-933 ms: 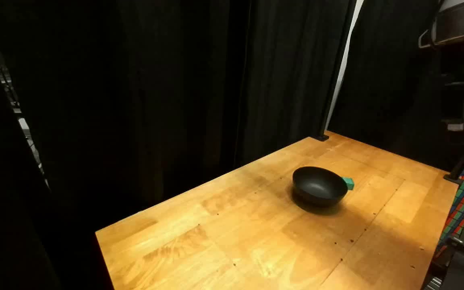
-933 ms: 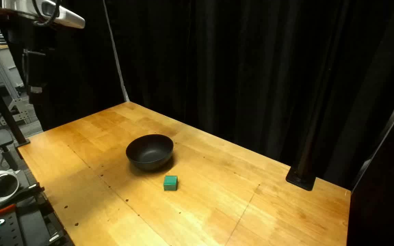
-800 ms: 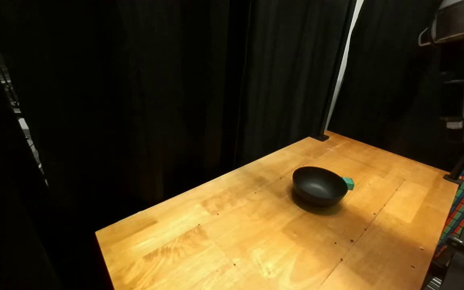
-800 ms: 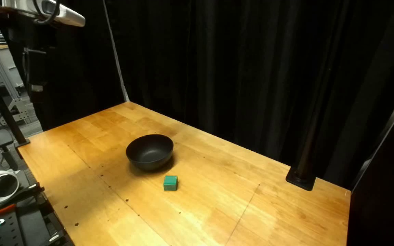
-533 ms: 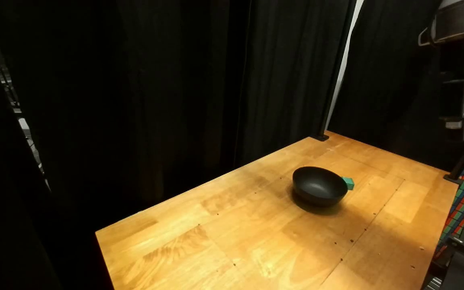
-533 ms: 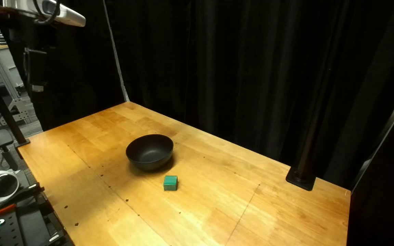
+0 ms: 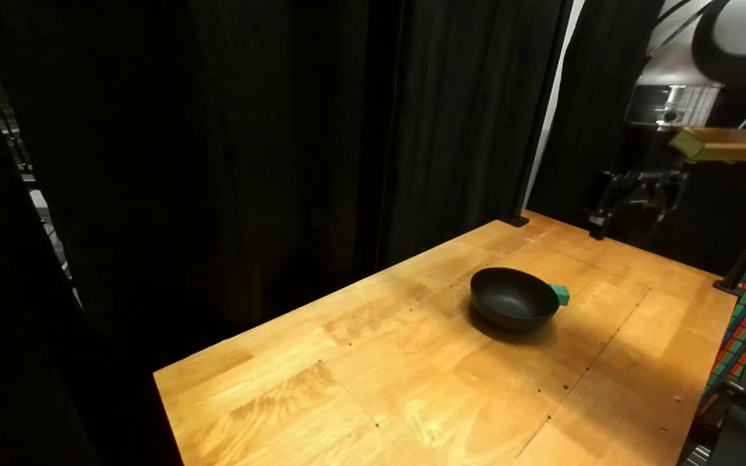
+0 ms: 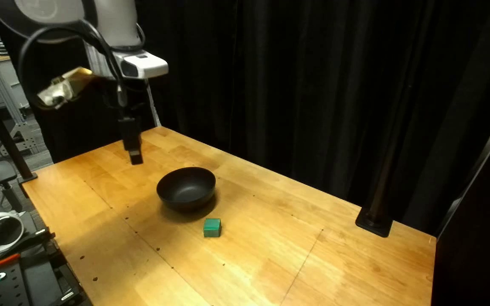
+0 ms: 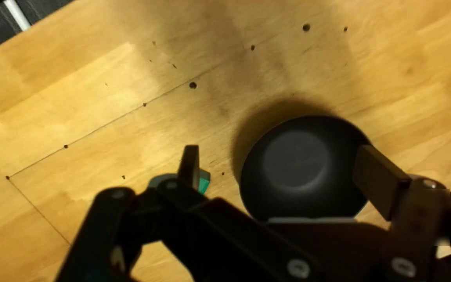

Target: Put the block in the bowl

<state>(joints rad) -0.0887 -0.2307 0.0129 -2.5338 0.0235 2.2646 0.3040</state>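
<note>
Over the last half second the robot arm [image 8: 117,25] has swung inward and lower in both exterior views, bringing the gripper [image 9: 277,162] over the wooden table [image 8: 270,238], while the green block [image 8: 212,228] and the black bowl [image 8: 187,203] keep their places. In the wrist view the fingers [image 9: 380,180] are spread wide and have hold of nothing; one covers part of the block, the other overlaps the bowl's rim. In both exterior views they hang apart from block and bowl. The block sits on the table just beside the bowl, with a strip of wood between them. Both stand well in from the table's edges. A broad stretch of wood runs from the block to the black post base [image 8: 372,223] at the edge, and black curtains [image 8: 279,85] hang behind.
</note>
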